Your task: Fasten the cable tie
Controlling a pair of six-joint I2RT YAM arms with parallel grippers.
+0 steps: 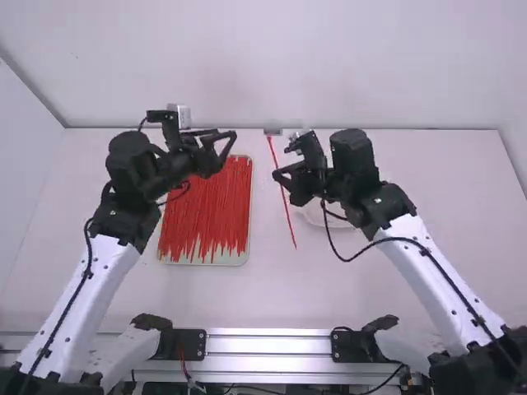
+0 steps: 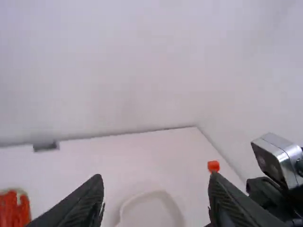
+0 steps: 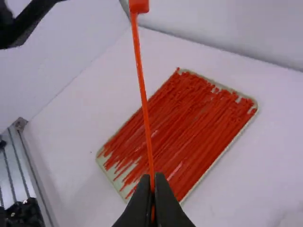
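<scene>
While the right claw (image 3: pixel 152 187) is pinched shut on a single red cable tie (image 3: pixel 142 94), that tie stands out from its fingers as a slim, flat plastic strip ending in a small square head. In the high view the claw grips it partway along, with the thin tail trailing back towards the near edge. The strip is held up over the middle of the white, matte worktop (image 1: pixel 412 164), nearer the far edge. The left claw (image 2: pixel 154 179) hovers with its two dark, ribbed, wedge-shaped fingers spread wide and nothing between them, above the far end of a tray (image 1: pixel 222 260). This tray is a pale rectangle with rounded corners, left of the worktop's middle. It carries a dense sheaf of loose red ties (image 1: pixel 210 206) laid roughly parallel, their ends ragged along the near side. Under the right arm sits a shallow white dish (image 2: pixel 142 196) with a smooth rim and softly rounded corners.
</scene>
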